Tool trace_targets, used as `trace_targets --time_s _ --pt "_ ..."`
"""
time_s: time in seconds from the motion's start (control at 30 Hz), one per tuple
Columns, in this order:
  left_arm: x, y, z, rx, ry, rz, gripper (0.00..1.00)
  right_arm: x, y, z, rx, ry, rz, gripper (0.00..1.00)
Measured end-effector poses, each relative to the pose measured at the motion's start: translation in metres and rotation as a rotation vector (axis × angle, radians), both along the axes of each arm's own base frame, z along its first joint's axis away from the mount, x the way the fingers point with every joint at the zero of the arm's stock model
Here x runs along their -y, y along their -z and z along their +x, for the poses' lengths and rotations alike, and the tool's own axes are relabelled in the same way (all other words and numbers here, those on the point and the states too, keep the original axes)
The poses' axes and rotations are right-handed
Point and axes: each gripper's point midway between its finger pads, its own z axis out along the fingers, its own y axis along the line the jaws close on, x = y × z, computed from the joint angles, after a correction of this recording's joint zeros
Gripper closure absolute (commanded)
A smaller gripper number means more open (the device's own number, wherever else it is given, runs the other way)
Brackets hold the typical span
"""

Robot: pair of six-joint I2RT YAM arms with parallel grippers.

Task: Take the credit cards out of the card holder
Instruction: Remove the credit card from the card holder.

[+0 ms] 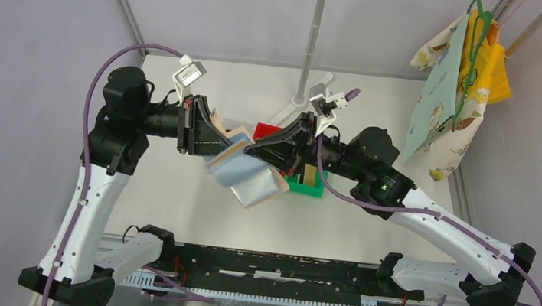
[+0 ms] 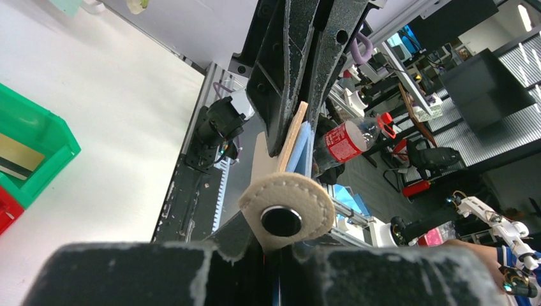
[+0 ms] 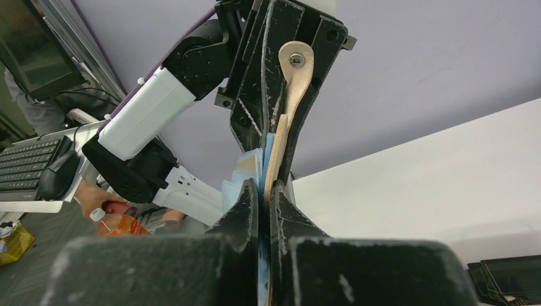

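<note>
mid-frame above the tabletop [image 1: 192, 213], my left end effector [image 1: 222, 147] clamps the soft, floppy card holder [image 2: 287, 213]; beyond, the right end effector [image 1: 251, 151] is pinched shut on its blue inner edge. stiff, slick credit cards probably want an exposed-edge grip.

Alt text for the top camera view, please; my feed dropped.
Both arms meet over the middle of the table, the left hand and right hand each shut on the open tan card holder, light blue pockets facing up. A red bin and a green bin sit by the right hand.
</note>
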Motion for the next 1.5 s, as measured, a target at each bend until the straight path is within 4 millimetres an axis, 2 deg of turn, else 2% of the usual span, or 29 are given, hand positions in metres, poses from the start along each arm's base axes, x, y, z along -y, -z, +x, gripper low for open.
trace_targets --time_s 0.2,0.43,0.63,0.8,0.9,1.0,1.13,1.2,1.37,1.5 --pt "0.001 -0.003 0.002 -0.002 0.003 0.0 0.76 0.006 0.004 -0.003 0.006 0.008 -0.003 1.0" --pt "0.002 -0.005 0.004 -0.012 0.014 -0.001 0.64 0.015 0.016 -0.004 0.011 0.032 -0.023 1.0" --pt "0.0 -0.007 -0.004 0.014 0.033 -0.006 0.61 0.015 0.019 -0.002 0.009 0.043 -0.031 1.0" --pt "-0.003 -0.005 -0.014 0.082 0.033 -0.008 0.65 0.013 0.02 -0.009 0.013 0.012 -0.036 1.0" --pt "-0.003 0.0 -0.013 0.099 0.034 0.004 0.63 0.012 0.021 -0.01 0.012 0.006 -0.04 1.0" --pt "-0.003 0.008 -0.011 0.104 0.03 0.026 0.57 0.012 0.025 -0.009 0.003 0.008 -0.054 1.0" --pt "-0.005 0.022 -0.01 0.11 0.012 0.066 0.56 0.011 0.028 -0.004 -0.008 0.026 -0.065 1.0" --pt "-0.006 0.026 -0.01 0.113 0.007 0.082 0.6 0.011 0.03 -0.003 -0.011 0.03 -0.069 1.0" --pt "-0.007 0.032 -0.008 0.114 -0.005 0.108 0.84 0.012 0.029 -0.002 -0.011 0.031 -0.068 1.0" --pt "-0.007 0.031 -0.006 0.098 0.007 0.108 0.9 0.012 0.029 -0.002 -0.01 0.033 -0.065 1.0"
